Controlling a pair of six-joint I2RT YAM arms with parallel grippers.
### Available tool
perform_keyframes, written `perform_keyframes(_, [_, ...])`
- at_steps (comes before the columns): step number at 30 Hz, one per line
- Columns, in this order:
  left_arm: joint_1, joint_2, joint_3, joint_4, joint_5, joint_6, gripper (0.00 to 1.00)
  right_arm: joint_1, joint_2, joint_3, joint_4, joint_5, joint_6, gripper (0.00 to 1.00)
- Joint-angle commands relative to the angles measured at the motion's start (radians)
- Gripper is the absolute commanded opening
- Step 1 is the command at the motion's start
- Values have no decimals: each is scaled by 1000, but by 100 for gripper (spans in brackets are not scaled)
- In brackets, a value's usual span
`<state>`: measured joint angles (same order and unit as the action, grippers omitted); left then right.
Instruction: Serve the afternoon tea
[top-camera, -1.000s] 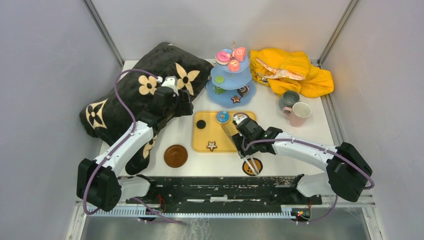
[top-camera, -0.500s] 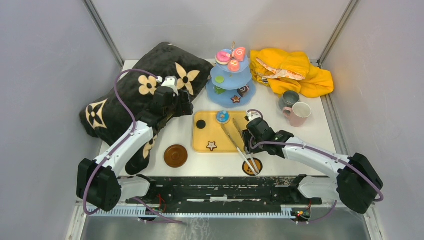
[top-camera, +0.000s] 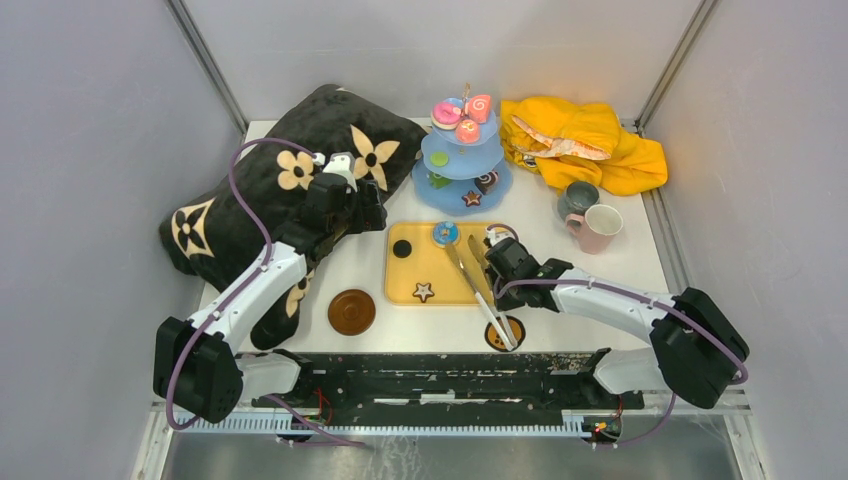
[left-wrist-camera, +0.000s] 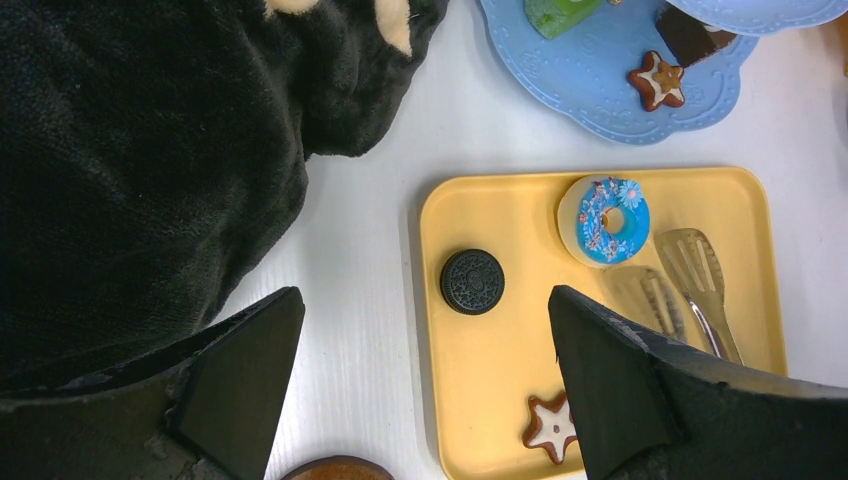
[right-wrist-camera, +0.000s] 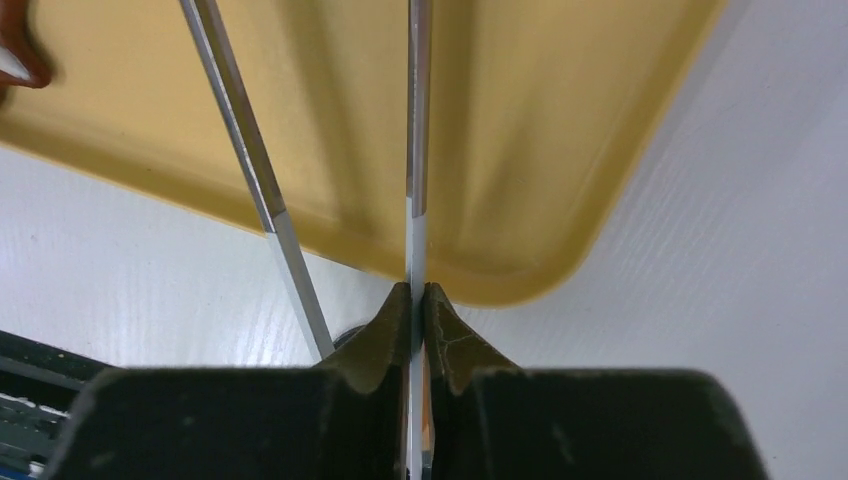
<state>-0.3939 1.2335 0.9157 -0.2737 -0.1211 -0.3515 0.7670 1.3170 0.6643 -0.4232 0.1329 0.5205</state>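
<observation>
The light-blue three-tier stand (top-camera: 440, 197) at the back carries pink swirl rolls (top-camera: 478, 107) on top and a star biscuit (top-camera: 471, 198) below. On the yellow tray (top-camera: 442, 275) lie a blue doughnut (top-camera: 445, 234), a black sandwich biscuit (left-wrist-camera: 472, 282) and another star biscuit (left-wrist-camera: 549, 426). Metal tongs (top-camera: 480, 285) lie across the tray's right side. My right gripper (right-wrist-camera: 417, 290) is shut on one arm of them. My left gripper (left-wrist-camera: 425, 295) hangs open by the pillow's right edge, holding nothing. A pink cup (top-camera: 602, 227) and a grey mug (top-camera: 577, 198) stand at the right.
A big black flowered pillow (top-camera: 290, 180) fills the left back. A crumpled yellow cloth (top-camera: 585, 145) lies at the back right. One brown coaster (top-camera: 351, 311) sits left of the tray. Another coaster (top-camera: 504, 332) lies under the tongs' near end.
My right gripper swung right off the tray, came back a little to the left, and its jaws closed on one tong arm. The left arm stayed still.
</observation>
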Motion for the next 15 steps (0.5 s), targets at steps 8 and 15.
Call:
perform_keyframes(8, [4,-14,6,47,-4,-32,100,-3,25,113,-60,52,-85,1])
perform_keyframes(15, [4,-8,8,49,3,-33,100,-4,40,156,-99,98,-135,1])
